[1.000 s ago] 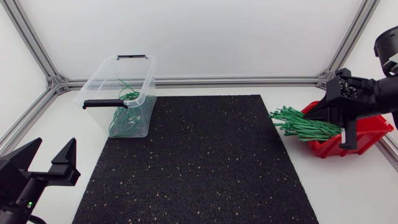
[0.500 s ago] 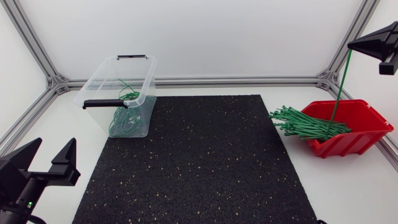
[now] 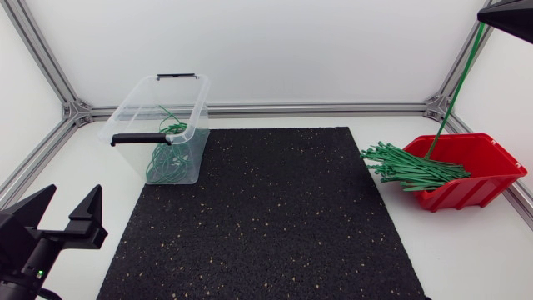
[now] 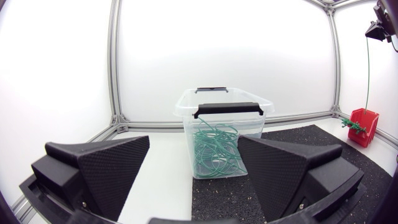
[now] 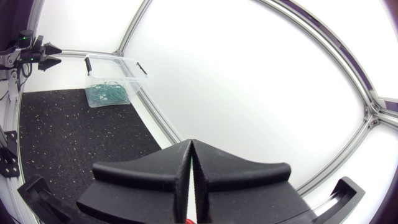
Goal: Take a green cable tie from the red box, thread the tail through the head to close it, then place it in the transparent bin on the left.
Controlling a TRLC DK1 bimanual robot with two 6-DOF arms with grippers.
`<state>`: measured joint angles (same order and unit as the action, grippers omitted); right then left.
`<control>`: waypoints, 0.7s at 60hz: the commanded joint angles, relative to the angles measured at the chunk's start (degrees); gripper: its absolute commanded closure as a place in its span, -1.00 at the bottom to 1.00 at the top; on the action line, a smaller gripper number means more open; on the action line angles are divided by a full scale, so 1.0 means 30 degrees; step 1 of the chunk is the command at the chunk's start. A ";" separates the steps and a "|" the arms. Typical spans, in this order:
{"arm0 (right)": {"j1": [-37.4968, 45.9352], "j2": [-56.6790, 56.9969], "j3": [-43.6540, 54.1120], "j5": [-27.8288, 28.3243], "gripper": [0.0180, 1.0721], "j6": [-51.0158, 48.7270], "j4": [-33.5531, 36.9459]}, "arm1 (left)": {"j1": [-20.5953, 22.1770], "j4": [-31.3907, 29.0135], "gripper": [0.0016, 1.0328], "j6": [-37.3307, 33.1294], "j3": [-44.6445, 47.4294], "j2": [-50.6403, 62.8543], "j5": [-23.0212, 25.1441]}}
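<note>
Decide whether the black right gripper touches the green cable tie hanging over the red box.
Touching: the right wrist view shows the right gripper shut on the green cable tie.

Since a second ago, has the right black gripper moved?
Yes. The right gripper has risen well above the red plastic box, lifting one green plastic cable tie with it.

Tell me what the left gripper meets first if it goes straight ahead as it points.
Most likely the transparent bin, centred ahead of the open left gripper; nothing shows in between, though height is unclear.
</note>
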<state>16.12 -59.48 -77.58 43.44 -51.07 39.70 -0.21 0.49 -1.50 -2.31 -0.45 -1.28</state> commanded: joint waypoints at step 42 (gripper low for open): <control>-1.6154 -0.1676 -0.0507 -0.9148 0.89 1.4035 -0.2775 | 0.0186 -0.0340 -0.92 -0.0058 0.0739 -0.0114 0.0104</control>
<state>-30.24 -62.15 -78.30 16.43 -14.63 33.10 -0.21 0.49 -1.52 -2.31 -0.45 -1.28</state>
